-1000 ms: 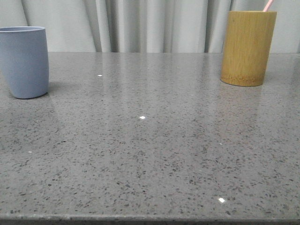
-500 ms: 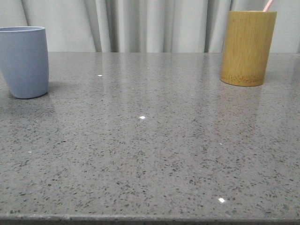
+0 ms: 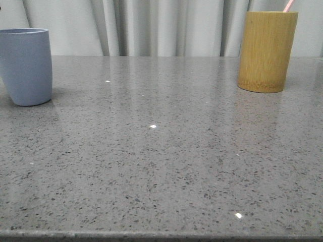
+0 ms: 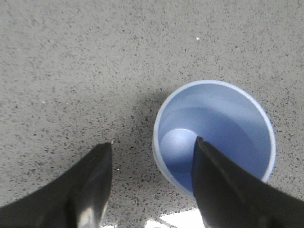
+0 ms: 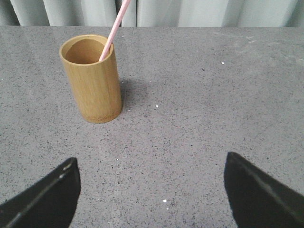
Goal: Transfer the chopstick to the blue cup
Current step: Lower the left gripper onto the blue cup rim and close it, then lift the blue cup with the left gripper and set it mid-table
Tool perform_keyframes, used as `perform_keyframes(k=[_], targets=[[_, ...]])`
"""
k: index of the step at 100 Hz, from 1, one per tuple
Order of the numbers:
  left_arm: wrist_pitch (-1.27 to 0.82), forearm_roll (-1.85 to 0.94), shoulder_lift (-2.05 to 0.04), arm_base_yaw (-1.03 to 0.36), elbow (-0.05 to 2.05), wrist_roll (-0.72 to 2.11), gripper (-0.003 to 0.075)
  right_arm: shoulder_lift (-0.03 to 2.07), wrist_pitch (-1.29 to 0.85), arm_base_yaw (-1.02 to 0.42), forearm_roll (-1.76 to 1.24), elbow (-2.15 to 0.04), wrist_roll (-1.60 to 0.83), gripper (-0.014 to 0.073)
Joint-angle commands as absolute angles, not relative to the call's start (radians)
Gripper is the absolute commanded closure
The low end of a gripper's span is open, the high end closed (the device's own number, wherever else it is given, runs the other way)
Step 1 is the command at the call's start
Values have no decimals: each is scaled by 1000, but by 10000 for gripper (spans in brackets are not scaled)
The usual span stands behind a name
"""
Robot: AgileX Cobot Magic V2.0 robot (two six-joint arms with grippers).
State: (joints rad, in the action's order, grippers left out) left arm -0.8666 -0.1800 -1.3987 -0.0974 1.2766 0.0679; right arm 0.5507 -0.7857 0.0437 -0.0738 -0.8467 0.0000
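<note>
The blue cup (image 3: 26, 65) stands upright and empty at the far left of the grey table. The left wrist view looks down into it (image 4: 223, 118). My left gripper (image 4: 153, 145) is open above it, one finger over the cup's mouth, the other over bare table beside it. A pale pink chopstick (image 3: 288, 5) sticks out of the yellow-brown bamboo cup (image 3: 266, 50) at the back right; only its upper end shows. The right wrist view shows the chopstick (image 5: 114, 28) leaning in the bamboo cup (image 5: 92, 80). My right gripper (image 5: 151, 164) is open and empty, short of that cup.
The speckled grey table (image 3: 161, 151) runs between the two cups. Grey curtains (image 3: 161, 25) hang behind the table's back edge. Neither arm shows in the front view.
</note>
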Motion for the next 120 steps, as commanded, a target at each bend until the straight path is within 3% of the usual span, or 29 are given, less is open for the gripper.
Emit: perform_keyframes(k=[1, 78, 88, 114, 120], targets=[[-815, -219, -1382, -96, 1312, 65, 356, 562, -709, 50, -76, -879, 0, -22], [-769, -223, -1456, -96, 1312, 67, 363, 562, -706, 50, -76, -879, 0, -22], [-769, -228, -1456, -96, 1312, 67, 426, 562, -706, 50, -76, -879, 0, -22], [-776, -283, -1465, -96, 1314, 121, 740, 562, -706, 50, -76, -879, 0, -22], [-780, -283, -1465, -96, 1320, 121, 739, 562, -706, 50, -76, -879, 0, -22]])
